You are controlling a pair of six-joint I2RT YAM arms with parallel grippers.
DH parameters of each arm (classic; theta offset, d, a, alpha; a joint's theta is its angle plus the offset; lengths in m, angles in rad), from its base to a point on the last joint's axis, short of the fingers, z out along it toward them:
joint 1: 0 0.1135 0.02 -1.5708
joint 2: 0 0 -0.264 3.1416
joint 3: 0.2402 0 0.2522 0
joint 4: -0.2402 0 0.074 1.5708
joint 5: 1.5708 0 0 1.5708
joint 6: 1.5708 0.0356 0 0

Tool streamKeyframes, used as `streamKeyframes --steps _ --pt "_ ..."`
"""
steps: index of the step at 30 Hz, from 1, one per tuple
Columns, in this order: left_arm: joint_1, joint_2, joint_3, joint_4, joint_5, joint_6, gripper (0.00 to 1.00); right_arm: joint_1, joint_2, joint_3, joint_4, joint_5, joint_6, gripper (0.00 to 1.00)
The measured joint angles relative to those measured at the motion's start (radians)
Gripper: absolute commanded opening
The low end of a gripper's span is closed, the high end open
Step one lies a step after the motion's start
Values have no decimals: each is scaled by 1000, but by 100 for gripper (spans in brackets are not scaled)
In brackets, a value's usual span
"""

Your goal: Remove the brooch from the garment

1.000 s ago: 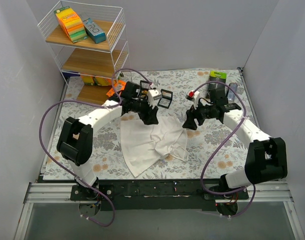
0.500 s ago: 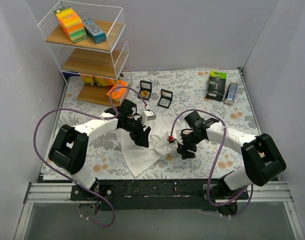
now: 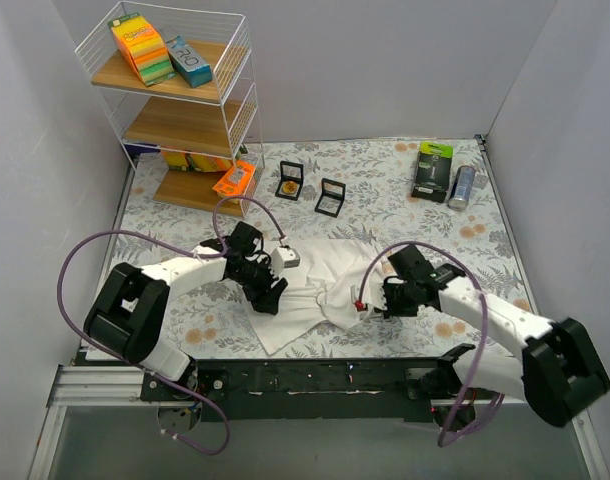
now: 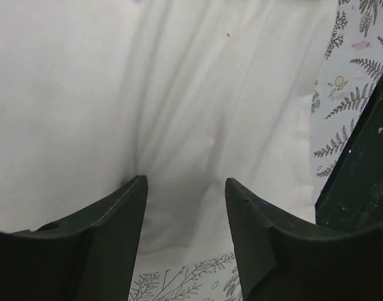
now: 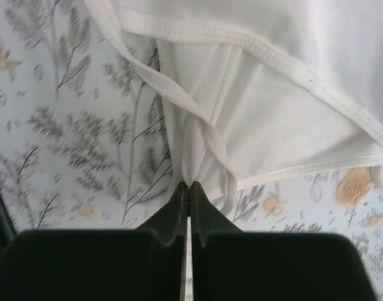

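Note:
The white garment [image 3: 310,285] lies crumpled on the floral cloth near the table's front edge. No brooch shows on it in any view. My right gripper [image 3: 368,305] is at the garment's right edge, and its jaws [image 5: 189,184] are shut on a thin fold of the white fabric [image 5: 273,94]. My left gripper [image 3: 271,296] rests low over the garment's left part. Its jaws [image 4: 186,188] stand open with flat white fabric [image 4: 179,94] between and beyond the fingers, and nothing is gripped.
A wire shelf [image 3: 175,100] with boxes stands at the back left, an orange packet [image 3: 235,181] by its foot. Two open jewellery boxes [image 3: 290,180] [image 3: 331,197] sit behind the garment. A green pack [image 3: 434,170] and grey can [image 3: 462,186] lie back right.
Both arms have come down and towards the front edge. The right gripper went from open to shut on the garment's edge. The left gripper settled over the cloth, its jaws slightly narrower.

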Motion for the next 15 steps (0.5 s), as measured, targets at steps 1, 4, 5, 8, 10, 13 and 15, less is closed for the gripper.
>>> streamKeyframes --steps 1,4,5,8,10,13,15 --pt "0 -9 -11 13 -1 8 53 -3 -63 -25 -37 19 -10 7" --pt "0 -29 -34 41 -6 31 54 -4 -233 -88 -134 70 -30 37" --pt "1 -32 -35 47 -11 37 55 -5 -282 -106 -165 85 -33 45" --pt "7 -40 -32 52 -15 56 63 -6 -379 -109 -272 110 -34 67" --pt "12 -58 -26 36 6 69 64 -7 -395 -37 -350 90 -19 70" --pt "17 -125 1 26 88 65 65 -6 -359 153 -356 24 21 66" --pt "11 -169 37 38 142 36 59 -2 -306 280 -317 -33 66 62"
